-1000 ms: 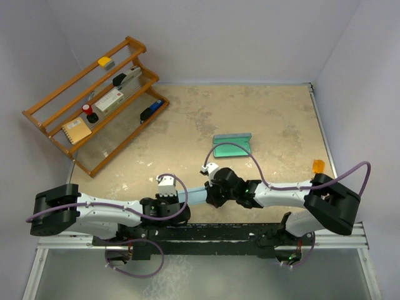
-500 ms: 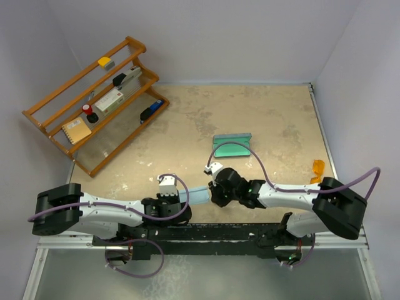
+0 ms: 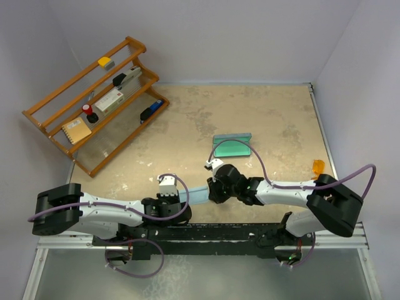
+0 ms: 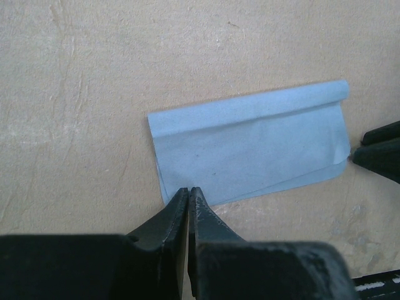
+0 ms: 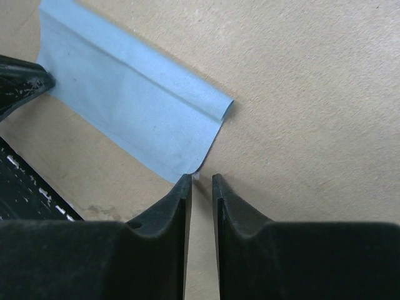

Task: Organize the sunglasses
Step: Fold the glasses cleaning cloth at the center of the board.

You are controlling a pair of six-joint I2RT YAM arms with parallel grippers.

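A folded light-blue cloth (image 3: 196, 195) lies flat on the table between my two grippers; it also shows in the left wrist view (image 4: 250, 150) and the right wrist view (image 5: 131, 106). My left gripper (image 4: 189, 191) is shut on the cloth's near-left edge. My right gripper (image 5: 201, 179) is open by a narrow gap, with the cloth's corner just at its fingertips. An open green sunglasses case (image 3: 232, 147) stands beyond the cloth. Orange sunglasses (image 3: 318, 166) lie at the right edge, partly behind the right arm.
A wooden rack (image 3: 94, 103) with small office items stands at the far left. The black rail (image 3: 206, 234) of the arm bases runs along the near edge, close behind both grippers. Walls close the table at the back and right.
The right arm's elbow has swung out and back, and its gripper has shifted slightly at the cloth's right end. The left arm and the cloth have stayed in place.
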